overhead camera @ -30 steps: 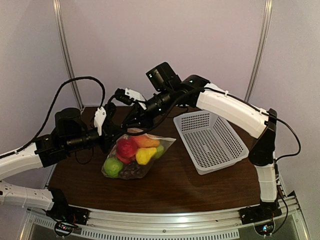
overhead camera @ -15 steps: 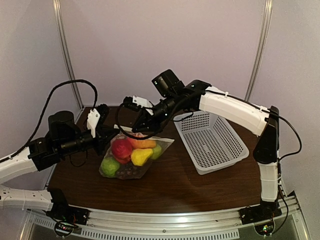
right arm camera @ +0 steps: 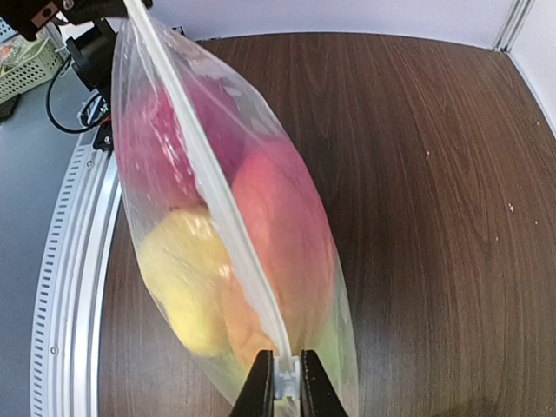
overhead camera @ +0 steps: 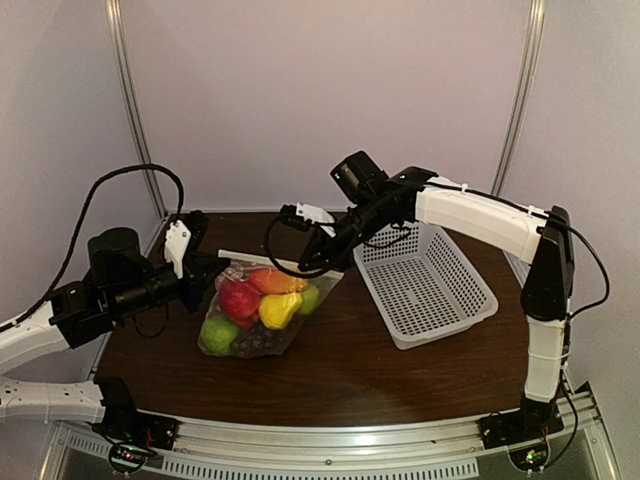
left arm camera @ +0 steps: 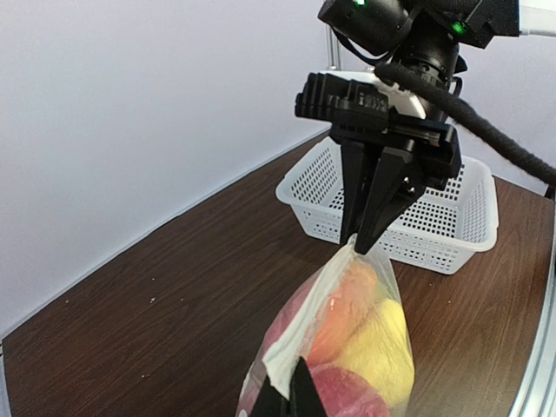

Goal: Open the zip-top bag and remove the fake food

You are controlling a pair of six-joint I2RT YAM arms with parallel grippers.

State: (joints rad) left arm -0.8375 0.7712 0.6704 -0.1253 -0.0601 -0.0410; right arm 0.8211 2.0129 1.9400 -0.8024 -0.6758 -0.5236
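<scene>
The zip-top bag (overhead camera: 262, 312) stands on the table, its zip strip stretched tight between my two grippers. My left gripper (overhead camera: 214, 268) is shut on the strip's left end, which also shows in the left wrist view (left arm camera: 292, 393). My right gripper (overhead camera: 318, 262) is shut on the white zip slider (right arm camera: 284, 384), short of the strip's right end. The fake food is inside the bag: a red piece (overhead camera: 238, 298), a yellow one (overhead camera: 278, 310), a green one (overhead camera: 218, 333), an orange one (overhead camera: 276, 281) and dark grapes (overhead camera: 262, 342). The strip (right arm camera: 208, 191) runs across the right wrist view.
The white perforated basket (overhead camera: 425, 280) stands to the right of the bag, close behind my right gripper; it also shows in the left wrist view (left arm camera: 434, 228). Dark wooden table (overhead camera: 340, 370) lies in front of the bag. Black cables hang off both arms.
My right gripper has moved to the right along the top of the bag, toward the basket. My left arm has drawn back a little to the left, and the bag's top is stretched out longer.
</scene>
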